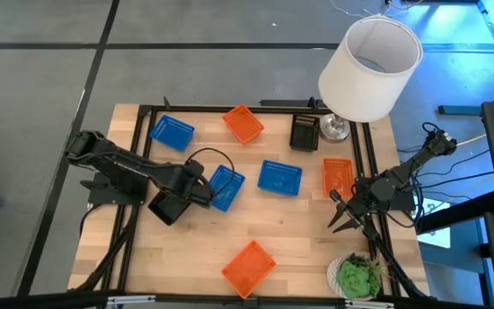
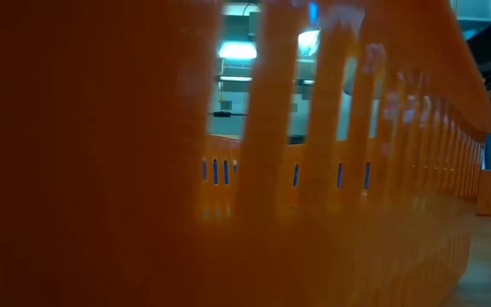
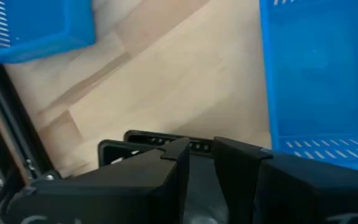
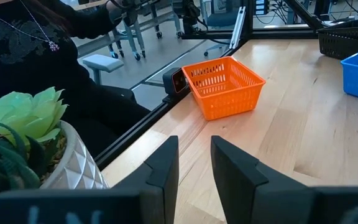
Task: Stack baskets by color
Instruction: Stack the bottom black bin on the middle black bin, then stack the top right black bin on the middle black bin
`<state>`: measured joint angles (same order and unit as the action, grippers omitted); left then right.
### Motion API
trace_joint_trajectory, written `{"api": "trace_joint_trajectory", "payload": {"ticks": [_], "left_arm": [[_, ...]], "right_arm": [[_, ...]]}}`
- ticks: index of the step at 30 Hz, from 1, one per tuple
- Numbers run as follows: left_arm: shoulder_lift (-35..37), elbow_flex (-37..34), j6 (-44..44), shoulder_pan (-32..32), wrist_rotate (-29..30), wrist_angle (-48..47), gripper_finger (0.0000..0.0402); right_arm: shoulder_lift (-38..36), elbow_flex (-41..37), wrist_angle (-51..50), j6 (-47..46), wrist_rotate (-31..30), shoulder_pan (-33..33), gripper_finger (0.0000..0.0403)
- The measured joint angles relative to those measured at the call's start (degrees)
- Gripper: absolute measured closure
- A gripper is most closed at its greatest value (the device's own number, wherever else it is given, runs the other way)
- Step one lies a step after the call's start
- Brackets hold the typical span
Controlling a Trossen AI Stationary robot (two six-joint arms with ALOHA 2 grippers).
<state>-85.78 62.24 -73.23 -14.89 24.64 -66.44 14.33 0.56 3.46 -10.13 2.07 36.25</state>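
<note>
Left claw (image 1: 202, 190) sits low over the counter (image 1: 187, 257) at the edge of a blue basket (image 1: 227, 186); its fingers (image 3: 232, 155) stand a little apart with only a narrow gap, nothing held, the blue rim just beside them in the left wrist view. Right claw (image 1: 340, 215) hovers near the counter's right side, fingers (image 4: 166, 158) parted, empty, close to the upright-tilted orange basket (image 1: 337, 176).

Outward from there: second blue basket (image 1: 280, 178) mid-counter, third blue basket (image 1: 171, 131) toward the far left. Far orange basket (image 1: 243, 124) near the back rail, near orange basket (image 1: 249, 267) at the front edge, filling the low view. One black basket (image 1: 304, 132) shows beside the lampshade (image 1: 370, 67); a second black one shows under the left claw. Plant (image 1: 358, 276) at front right.

Handling, as a judgement: baskets look light, thin, stiffish plastic, slightly flexible walls, smooth and likely slippery. Best hold is a pinch over one wall's rim, one finger inside, one outside. Light weight means they may skid when nudged. Nothing stacked yet.
</note>
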Motion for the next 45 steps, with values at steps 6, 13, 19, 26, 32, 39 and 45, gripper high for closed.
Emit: {"api": "trace_joint_trajectory", "payload": {"ticks": [6, 13, 19, 26, 32, 39, 45], "left_arm": [[0.0, 0.0, -2.16, -1.13, -0.41, 0.03, 0.0337], [0.0, -1.25, -5.06, -2.27, -0.24, 0.27, 0.0337], [0.0, -4.63, -6.19, -2.78, 0.26, 3.49, 0.0337], [-0.02, -6.19, -6.1, -2.78, -0.57, 4.25, 0.0337], [0.97, -2.62, -2.95, -3.12, 2.54, 4.28, 0.0337], [2.72, 1.06, 1.79, -4.2, 8.72, 4.17, 0.0337], [3.56, 1.09, 1.92, -5.84, 9.77, 3.68, 0.0337]], "right_arm": [[0.0, 0.0, 0.0, 0.07, 0.02, -0.01, 0.0309], [0.02, 0.0, -0.02, 0.07, 0.02, -0.02, 0.0309], [0.0, 0.0, -0.02, 0.09, 0.0, -0.01, 0.0309], [0.01, 0.0, -0.02, 0.04, 0.01, 0.0, 0.0309], [0.0, 0.0, 2.0, -0.15, 0.04, -0.01, 0.0309], [0.01, 0.01, 9.66, 1.53, -0.44, 0.0, 0.0309], [0.0, 0.01, 13.88, 1.4, -0.47, 0.0, 0.0309]]}}
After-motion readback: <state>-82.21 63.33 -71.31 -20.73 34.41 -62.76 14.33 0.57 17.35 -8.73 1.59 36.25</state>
